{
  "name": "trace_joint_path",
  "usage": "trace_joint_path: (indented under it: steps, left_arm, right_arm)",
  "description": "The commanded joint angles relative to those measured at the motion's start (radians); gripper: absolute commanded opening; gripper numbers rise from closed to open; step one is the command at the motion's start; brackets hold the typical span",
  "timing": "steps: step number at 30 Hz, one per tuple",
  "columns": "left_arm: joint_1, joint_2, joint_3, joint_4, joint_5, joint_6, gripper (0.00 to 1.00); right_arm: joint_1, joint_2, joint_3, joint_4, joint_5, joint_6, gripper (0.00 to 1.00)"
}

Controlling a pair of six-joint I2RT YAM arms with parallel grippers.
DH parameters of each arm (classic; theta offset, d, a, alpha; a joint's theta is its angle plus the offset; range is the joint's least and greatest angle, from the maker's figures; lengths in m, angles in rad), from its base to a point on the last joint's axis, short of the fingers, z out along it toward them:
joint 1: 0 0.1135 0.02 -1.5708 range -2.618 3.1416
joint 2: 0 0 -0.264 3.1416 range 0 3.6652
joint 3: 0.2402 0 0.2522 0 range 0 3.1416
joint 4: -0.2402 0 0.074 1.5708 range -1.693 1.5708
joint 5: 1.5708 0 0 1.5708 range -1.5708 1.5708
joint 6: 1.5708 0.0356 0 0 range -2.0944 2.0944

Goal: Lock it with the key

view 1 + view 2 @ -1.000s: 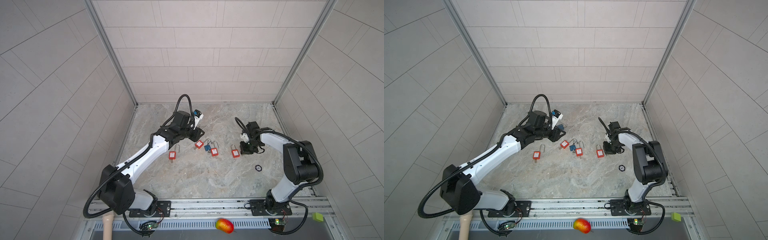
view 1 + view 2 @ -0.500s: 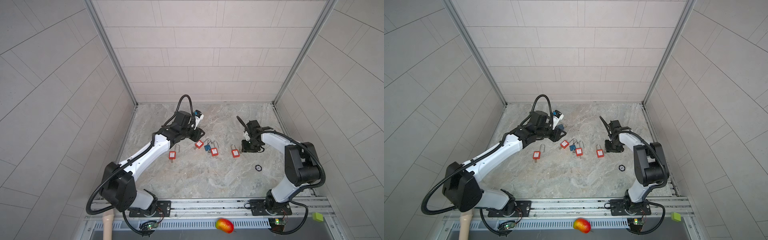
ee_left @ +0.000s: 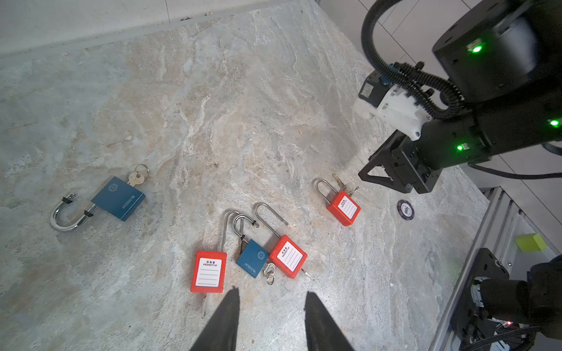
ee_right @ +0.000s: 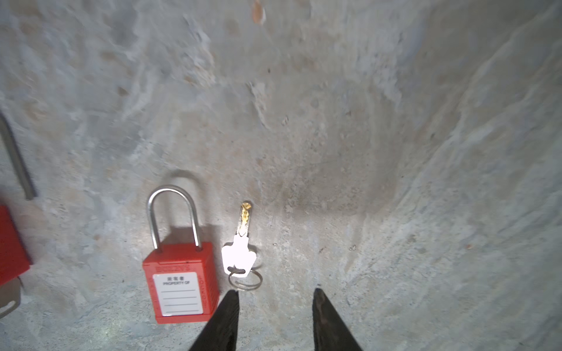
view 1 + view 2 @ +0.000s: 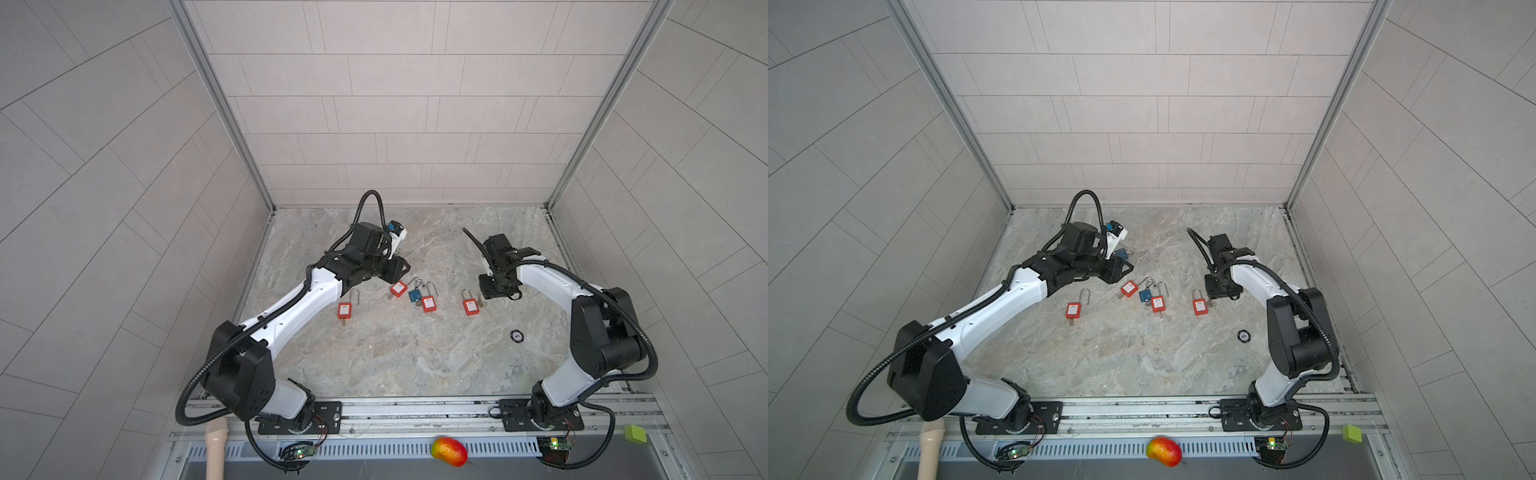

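i see the key point(image 4: 240, 244) lying flat on the stone table point(image 4: 365, 121), just beside the red padlock point(image 4: 179, 282) and not in it. my right gripper point(image 4: 274, 291) hovers close to the key's ring, jaws apart, empty. my left gripper point(image 3: 270, 291) hangs near another red padlock point(image 3: 208, 272), jaws apart, holding nothing.

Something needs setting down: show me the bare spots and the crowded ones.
Widest bare marble lies between the padlock row and the front rail, left of the black disc. Also free: the back strip between both arms. Crowded: the middle, around the padlocks.
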Motion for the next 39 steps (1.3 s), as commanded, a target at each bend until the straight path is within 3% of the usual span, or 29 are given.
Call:
trace_joint_path:
  steps: [1, 6, 14, 26, 39]
  left_arm:
    - [0.03, -0.063, -0.05, 0.067, 0.004, -0.094, 0.41]
    - [0.096, -0.151, -0.133, 0.105, -0.02, -0.159, 0.41]
    - [0.18, -0.275, -0.204, 0.086, -0.023, -0.181, 0.42]
    - [0.186, -0.323, -0.276, 0.09, -0.035, -0.145, 0.42]
    - [0.188, -0.301, -0.275, 0.096, -0.025, -0.115, 0.42]
  right_arm:
    - [0.076, -0.118, 0.003, 0.001, 0.128, 0.083, 0.43]
    - [0.209, -0.121, 0.028, -0.008, 0.034, 0.183, 0.54]
    - [0.338, 0.099, 0.224, -0.104, -0.113, 0.225, 0.66]
    - [0.387, 0.363, 0.384, -0.162, -0.165, 0.259, 0.69]
    - [0.398, 0.473, 0.459, -0.223, -0.122, 0.263, 0.63]
